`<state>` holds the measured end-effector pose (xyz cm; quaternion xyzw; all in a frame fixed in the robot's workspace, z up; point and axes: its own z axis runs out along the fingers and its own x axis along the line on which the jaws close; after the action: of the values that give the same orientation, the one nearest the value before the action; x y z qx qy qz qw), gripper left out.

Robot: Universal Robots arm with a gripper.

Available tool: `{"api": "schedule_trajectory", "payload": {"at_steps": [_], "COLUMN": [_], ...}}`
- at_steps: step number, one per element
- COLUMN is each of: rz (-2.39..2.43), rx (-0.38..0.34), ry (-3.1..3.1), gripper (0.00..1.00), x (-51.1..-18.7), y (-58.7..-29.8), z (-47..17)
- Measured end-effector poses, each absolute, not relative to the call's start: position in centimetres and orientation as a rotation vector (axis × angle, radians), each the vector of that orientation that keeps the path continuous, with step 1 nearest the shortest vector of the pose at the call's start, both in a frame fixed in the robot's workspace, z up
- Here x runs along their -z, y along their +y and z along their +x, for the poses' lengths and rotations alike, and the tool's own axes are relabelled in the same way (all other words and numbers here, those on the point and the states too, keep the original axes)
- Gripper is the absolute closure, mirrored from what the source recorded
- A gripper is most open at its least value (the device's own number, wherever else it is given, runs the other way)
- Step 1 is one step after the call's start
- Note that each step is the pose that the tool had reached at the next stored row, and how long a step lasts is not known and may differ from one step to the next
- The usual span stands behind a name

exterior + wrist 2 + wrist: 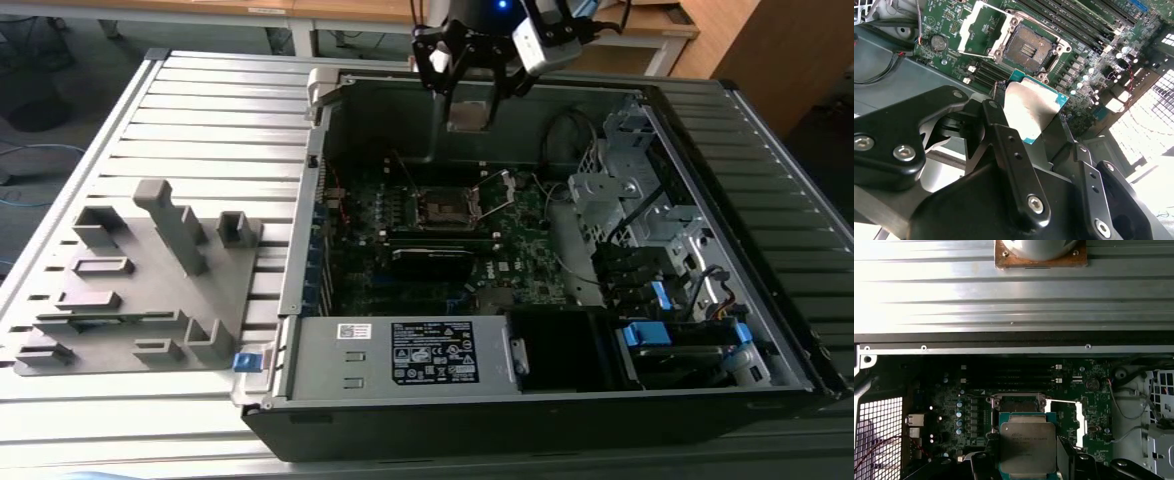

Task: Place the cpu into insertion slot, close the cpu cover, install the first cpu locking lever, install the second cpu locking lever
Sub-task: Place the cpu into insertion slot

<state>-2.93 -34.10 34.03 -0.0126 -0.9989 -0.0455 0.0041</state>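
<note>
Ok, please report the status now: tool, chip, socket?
Tool shut on chip, held above the board. Socket empty, cover swung open. Nothing seen between chip and socket.

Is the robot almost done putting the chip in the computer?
Not yet; only the pick-up is finished. The gripper holds the cpu between its fingers, in the air. The insertion slot is empty and the cpu cover is flipped open, so placing, closing and both levers are left.
</note>
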Motion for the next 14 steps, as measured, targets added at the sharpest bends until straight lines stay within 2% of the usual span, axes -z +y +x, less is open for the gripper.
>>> {"api": "schedule_trajectory", "payload": {"at_steps": [14], "rz": [-0.039], "rx": [0.143], "ry": [-3.13], "gripper": [0.46], "x": [-33.6], "y": [-34.1], "z": [-2.93]}}
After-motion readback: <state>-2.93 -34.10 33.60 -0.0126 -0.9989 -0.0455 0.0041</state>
